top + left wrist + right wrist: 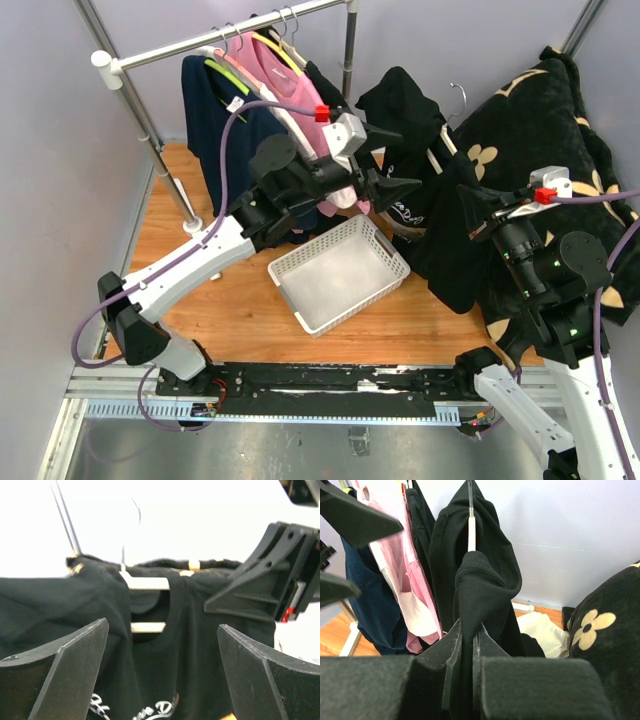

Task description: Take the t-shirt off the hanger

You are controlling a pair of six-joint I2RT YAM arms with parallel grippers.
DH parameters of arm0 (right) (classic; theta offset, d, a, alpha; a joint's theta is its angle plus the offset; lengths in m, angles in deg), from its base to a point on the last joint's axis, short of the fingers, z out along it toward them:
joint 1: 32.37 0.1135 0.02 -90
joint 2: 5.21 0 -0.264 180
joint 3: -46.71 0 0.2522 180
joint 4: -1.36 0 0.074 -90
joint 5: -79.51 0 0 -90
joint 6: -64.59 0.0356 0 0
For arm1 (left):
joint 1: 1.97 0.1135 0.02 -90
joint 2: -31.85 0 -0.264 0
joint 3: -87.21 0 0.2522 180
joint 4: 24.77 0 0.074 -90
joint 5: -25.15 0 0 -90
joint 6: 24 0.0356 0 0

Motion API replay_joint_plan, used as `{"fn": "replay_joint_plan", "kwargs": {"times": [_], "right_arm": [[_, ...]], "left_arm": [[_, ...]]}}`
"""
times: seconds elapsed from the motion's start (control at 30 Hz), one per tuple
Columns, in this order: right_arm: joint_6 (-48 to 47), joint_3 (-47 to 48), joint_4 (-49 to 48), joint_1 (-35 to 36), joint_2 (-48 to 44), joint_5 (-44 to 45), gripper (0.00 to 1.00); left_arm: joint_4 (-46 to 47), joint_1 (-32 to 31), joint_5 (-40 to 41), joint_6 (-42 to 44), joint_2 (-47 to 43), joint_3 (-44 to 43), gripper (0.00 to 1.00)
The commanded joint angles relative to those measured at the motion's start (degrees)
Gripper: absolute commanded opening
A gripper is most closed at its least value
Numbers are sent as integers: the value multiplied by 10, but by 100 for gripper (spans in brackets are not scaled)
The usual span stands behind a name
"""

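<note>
T-shirt (481,580) btwn right fingers (451,666)

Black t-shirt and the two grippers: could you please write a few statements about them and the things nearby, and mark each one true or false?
1. The right gripper is shut on the black t-shirt. True.
2. The left gripper is shut on the hanger. False: its jaws stand wide open in front of the shirt's collar and hold nothing.
3. The black t-shirt is on the hanger. True: the hanger's pale bar shows inside the collar.
4. A pink shirt lies in the white basket. False: the pink shirt hangs from the rail, and the basket on the table holds no garment.
</note>
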Motion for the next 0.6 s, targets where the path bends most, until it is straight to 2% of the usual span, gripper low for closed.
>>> {"fn": "replay_joint_plan", "kwargs": {"times": [0.0, 0.2, 0.57], "right_arm": [[-6, 4, -55, 5, -9, -7, 1], [-6, 3, -50, 6, -14, -24, 1], [-8, -3, -52, 5, -20, -44, 1]], "left_arm": [[128, -4, 67, 18, -27, 17, 96], [178, -4, 76, 38, 7, -18, 96], [135, -4, 63, 53, 108, -131, 93]]}}
